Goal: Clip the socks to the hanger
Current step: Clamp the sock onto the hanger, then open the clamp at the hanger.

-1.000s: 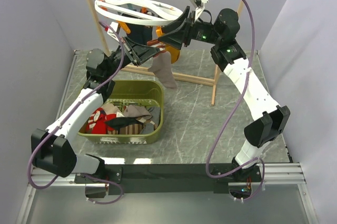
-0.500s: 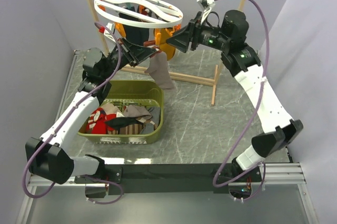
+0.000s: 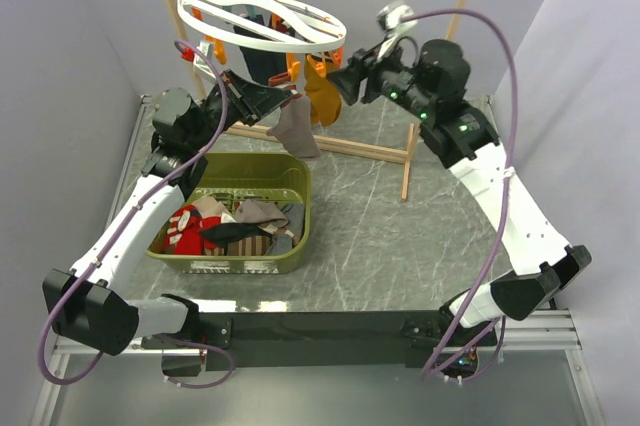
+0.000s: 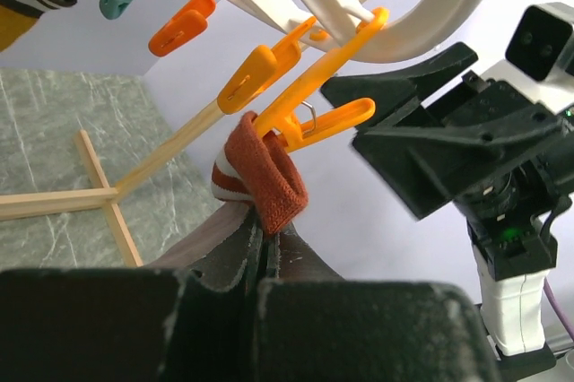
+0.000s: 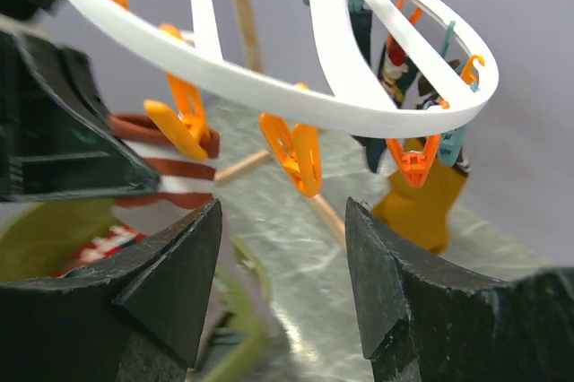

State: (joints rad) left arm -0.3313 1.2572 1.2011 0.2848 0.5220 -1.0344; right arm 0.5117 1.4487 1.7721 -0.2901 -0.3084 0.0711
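Left wrist view: sock (image 4: 269, 186) cuff in an orange clip (image 4: 316, 120) — seemingly pinned;
Left gripper (image 4: 262, 265): clenched on sock;
Right gripper (image 5: 282, 221): released, empty;
Remaining: let go; perhaps second sock

The hanger (image 5: 269, 102) is white, its clips (image 5: 294, 153) orange and teal; the sock (image 3: 296, 131) is taupe, its cuff (image 4: 269, 180) striped red and white. The basket (image 3: 303, 221) is olive.
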